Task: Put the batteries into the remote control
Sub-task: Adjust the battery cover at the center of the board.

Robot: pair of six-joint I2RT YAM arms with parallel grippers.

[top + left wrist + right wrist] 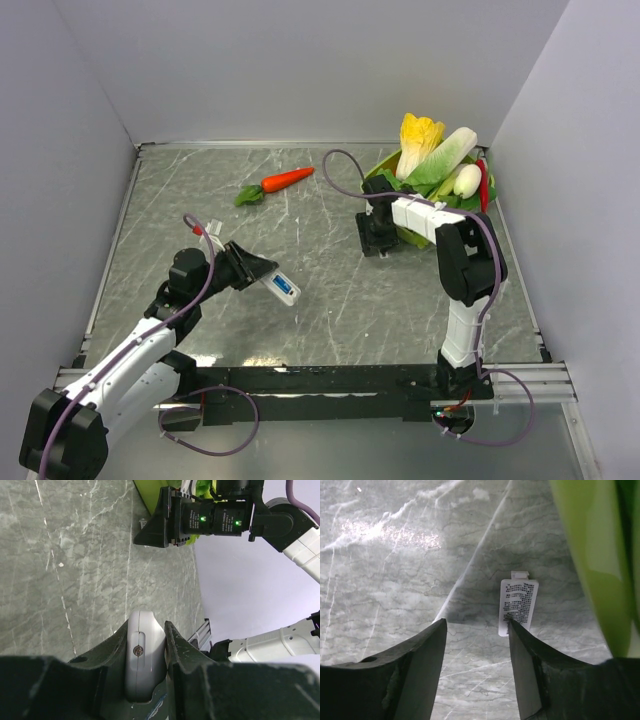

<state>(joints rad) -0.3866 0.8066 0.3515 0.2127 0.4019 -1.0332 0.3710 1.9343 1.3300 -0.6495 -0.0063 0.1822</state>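
My left gripper (270, 277) is shut on the remote control (283, 288), a small white-grey bar that sticks out toward the table's middle, held well above the marble. In the left wrist view the remote (145, 652) stands end-on between the fingers of that gripper (146, 630). A bright blue patch (287, 293) shows on the remote's upper face; I cannot tell if it is the batteries. No loose batteries show. My right gripper (378, 248) is open and empty, pointing down beside the green bowl. In the right wrist view it (476, 622) hangs over bare marble.
A small white flat piece with a printed label (518, 606) lies on the table just beyond the right fingertip. A green bowl (395, 170) of toy vegetables stands at the back right, its wall (590, 555) close to the right gripper. An orange carrot (285, 180) lies at the back.
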